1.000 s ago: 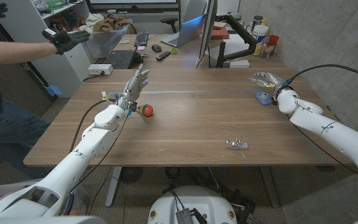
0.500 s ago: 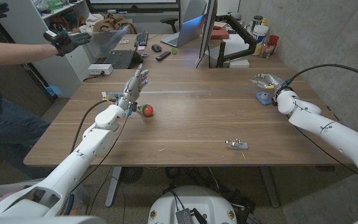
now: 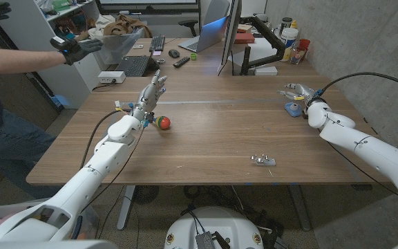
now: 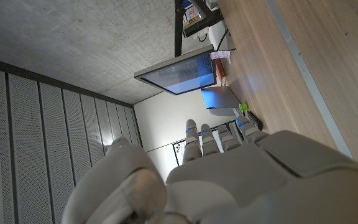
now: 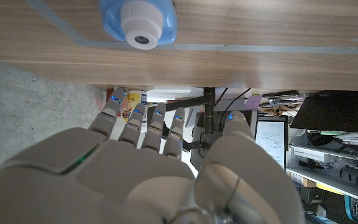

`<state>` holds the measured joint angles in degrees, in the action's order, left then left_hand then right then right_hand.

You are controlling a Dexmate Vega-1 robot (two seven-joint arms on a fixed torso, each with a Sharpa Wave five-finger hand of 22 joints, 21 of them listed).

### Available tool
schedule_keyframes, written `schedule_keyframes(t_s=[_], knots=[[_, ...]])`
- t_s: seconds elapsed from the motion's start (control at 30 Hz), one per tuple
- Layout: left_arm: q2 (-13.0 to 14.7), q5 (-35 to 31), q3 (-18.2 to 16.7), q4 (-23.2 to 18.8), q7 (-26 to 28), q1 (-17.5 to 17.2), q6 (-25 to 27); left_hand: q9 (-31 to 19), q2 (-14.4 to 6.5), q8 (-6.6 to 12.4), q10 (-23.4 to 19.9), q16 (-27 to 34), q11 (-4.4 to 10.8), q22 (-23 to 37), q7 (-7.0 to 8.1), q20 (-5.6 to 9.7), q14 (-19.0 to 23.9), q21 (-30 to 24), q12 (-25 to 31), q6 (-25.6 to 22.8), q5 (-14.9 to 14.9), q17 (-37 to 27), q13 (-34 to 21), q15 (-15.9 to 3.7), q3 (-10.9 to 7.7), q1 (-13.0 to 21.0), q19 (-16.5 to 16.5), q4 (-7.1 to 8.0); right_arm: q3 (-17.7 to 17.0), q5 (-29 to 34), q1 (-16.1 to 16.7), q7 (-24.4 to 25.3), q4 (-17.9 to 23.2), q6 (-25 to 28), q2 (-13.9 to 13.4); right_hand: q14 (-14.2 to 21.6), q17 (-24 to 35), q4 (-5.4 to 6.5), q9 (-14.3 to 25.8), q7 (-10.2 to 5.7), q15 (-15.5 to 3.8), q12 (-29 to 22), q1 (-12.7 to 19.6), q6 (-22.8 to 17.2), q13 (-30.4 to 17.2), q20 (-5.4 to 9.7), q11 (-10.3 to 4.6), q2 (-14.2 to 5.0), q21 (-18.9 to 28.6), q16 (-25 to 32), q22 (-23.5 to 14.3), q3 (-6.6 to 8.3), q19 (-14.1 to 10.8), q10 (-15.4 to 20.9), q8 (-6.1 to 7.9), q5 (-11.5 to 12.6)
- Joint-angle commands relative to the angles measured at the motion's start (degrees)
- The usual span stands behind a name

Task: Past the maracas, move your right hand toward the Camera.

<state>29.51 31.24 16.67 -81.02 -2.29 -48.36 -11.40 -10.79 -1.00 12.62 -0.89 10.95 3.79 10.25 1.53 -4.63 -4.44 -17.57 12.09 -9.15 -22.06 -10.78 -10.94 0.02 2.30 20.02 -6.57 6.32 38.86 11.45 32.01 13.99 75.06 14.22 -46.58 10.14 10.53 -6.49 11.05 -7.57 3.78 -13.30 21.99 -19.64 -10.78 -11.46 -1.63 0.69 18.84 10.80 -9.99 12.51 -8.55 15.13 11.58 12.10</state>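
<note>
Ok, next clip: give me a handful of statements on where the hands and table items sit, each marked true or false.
1. The right hand holds the blue toy camera. False: the hand is open just beyond the camera, holding nothing.
2. The red and green maraca lies on the table beside the left hand. True.
3. The left hand grips the maraca. False: its fingers are extended and hold nothing.
4. A small metal item lies near the table's front edge. True.
5. The camera stands at the table's left edge. False: it stands by the right edge.
</note>
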Motion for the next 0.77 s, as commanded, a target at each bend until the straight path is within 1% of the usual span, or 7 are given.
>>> schedule_keyframes(t_s=[0.03, 0.2, 0.33, 0.37, 0.43, 0.47, 0.77], knots=[[-0.95, 0.77, 0.26, 0.09, 0.09, 0.49, 0.38, -0.18, -0.61, 0.28, -0.63, 0.35, 0.17, 0.26, 0.15, -0.13, 0.15, 0.07, 0.34, -0.49, -0.29, -0.12, -0.12, 0.12, 0.39, 0.17, -0.08, 0.09, 1.28, 0.48, -0.92, -0.36, -2.31, -0.25, 0.77, 0.27, 0.18, -0.14, 0.27, 0.26, 0.25, -0.03, 0.10, 0.13, -0.34, -0.21, -0.11, 0.36, -0.11, 0.22, -0.21, 0.06, -0.21, 0.27, -0.10, 0.58], [-0.65, 0.64, 0.45, -0.32, -0.11, 0.78, 1.37, -0.18, -0.73, 0.13, -0.29, 0.28, -0.11, 0.27, 0.21, -0.20, -0.01, 0.20, 0.17, -0.31, -0.30, -0.12, -0.12, 0.06, 0.43, 0.28, -0.09, 0.06, 1.34, 0.05, -1.07, -0.35, -3.07, 0.24, 1.10, 0.28, 0.19, -0.15, 0.27, 0.23, 0.25, -0.04, 0.09, 0.14, -0.34, -0.25, -0.13, 0.37, -0.23, 0.23, -0.22, 0.05, -0.22, 0.29, -0.10, 0.63], [-0.62, 0.26, 0.61, -0.39, 0.09, 0.98, 1.56, -0.18, -0.84, 0.04, -0.35, 0.26, 0.03, 0.27, 0.19, -0.22, -0.05, 0.31, 0.17, -0.24, -0.30, -0.12, -0.12, 0.07, 0.46, 0.38, -0.08, 0.05, 1.54, 0.16, -1.16, -0.25, -3.15, 0.57, 1.03, 0.29, 0.19, -0.16, 0.28, 0.19, 0.23, -0.02, 0.07, 0.13, -0.35, -0.27, -0.12, 0.38, -0.34, 0.23, -0.22, 0.04, -0.22, 0.25, -0.09, 0.67], [-0.74, 0.28, 0.64, -0.30, 0.12, 1.08, 1.56, -0.18, -0.87, 0.02, -0.37, 0.25, -0.12, 0.27, 0.19, -0.25, -0.05, 0.35, 0.18, -0.23, -0.31, -0.12, -0.12, 0.07, 0.47, 0.39, -0.13, 0.04, 1.78, 0.41, -1.25, -0.29, -3.37, -0.13, 0.83, 0.26, 0.20, -0.16, 0.28, 0.20, 0.22, -0.03, 0.07, 0.15, -0.35, -0.29, -0.12, 0.38, -0.36, 0.21, -0.22, 0.04, -0.20, 0.28, -0.10, 0.68], [-0.85, 0.21, 0.79, -0.16, -0.02, 1.32, 1.60, -0.18, -0.92, 0.00, -0.37, 0.25, -0.06, 0.27, 0.21, -0.22, -0.05, 0.39, 0.17, -0.26, -0.31, -0.12, -0.12, 0.08, 0.48, 0.43, -0.09, 0.04, 1.77, 0.38, -1.22, -0.27, -3.14, 0.72, 0.94, 0.28, 0.20, -0.16, 0.28, 0.21, 0.23, -0.01, 0.07, 0.14, -0.35, -0.29, -0.17, 0.38, -0.40, 0.22, -0.23, 0.04, -0.24, 0.24, -0.09, 0.71], [-0.90, 0.12, 0.89, -0.08, -0.09, 1.45, 1.56, -0.18, -0.93, -0.01, -0.35, 0.25, -0.09, 0.28, 0.21, -0.25, -0.05, 0.41, 0.15, -0.25, -0.31, -0.12, -0.13, 0.06, 0.49, 0.44, -0.10, 0.04, 2.01, 0.63, -1.31, -0.29, -3.37, 0.07, 0.79, 0.29, 0.20, -0.16, 0.28, 0.20, 0.23, -0.01, 0.07, 0.13, -0.35, -0.30, -0.14, 0.37, -0.41, 0.22, -0.23, 0.04, -0.24, 0.23, -0.09, 0.71], [-0.84, -0.59, 1.41, 0.00, -0.04, 1.83, 1.60, -0.19, -1.21, -0.15, -0.39, 0.23, -0.09, 0.29, 0.28, -0.30, -0.08, 0.64, 0.12, -0.30, -0.29, -0.12, -0.13, 0.15, 0.61, 0.66, 0.11, 0.00, 2.23, 0.37, -1.68, -0.04, -4.16, -0.02, 1.49, 0.32, 0.22, -0.16, 0.28, 0.17, 0.21, -0.01, 0.04, 0.12, -0.36, -0.27, -0.20, 0.36, -0.61, 0.23, -0.24, 0.04, -0.31, 0.26, -0.07, 0.79]])
